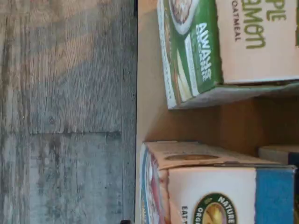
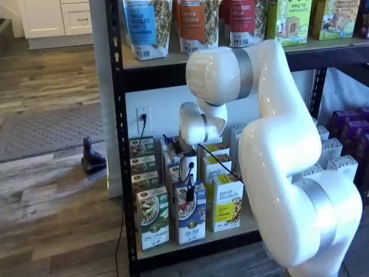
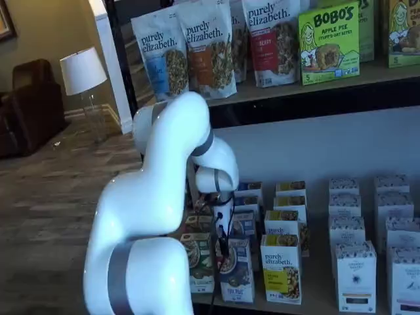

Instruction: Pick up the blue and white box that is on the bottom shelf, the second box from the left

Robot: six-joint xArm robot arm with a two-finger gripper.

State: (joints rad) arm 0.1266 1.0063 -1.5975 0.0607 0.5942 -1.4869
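The blue and white box [image 2: 191, 224] stands at the front of the bottom shelf [image 2: 245, 229], between a green-and-white carton [image 2: 152, 219] and a yellow-and-white carton [image 2: 227, 205]. It also shows in a shelf view [image 3: 235, 270] and in the wrist view [image 1: 224, 186]. My gripper [image 2: 189, 195] hangs just above the blue and white box's top, with its white body over it. In a shelf view the gripper [image 3: 223, 244] shows thin black fingers at the box's top edge. No gap between the fingers shows, and I cannot tell whether they touch the box.
More cartons stand in rows behind the front ones. White boxes [image 3: 356, 275] fill the shelf's right side. Pouches [image 3: 210, 46] and green boxes sit on the upper board. The rack's black post [image 2: 118, 144] stands at the left, over grey wood floor [image 1: 65, 112].
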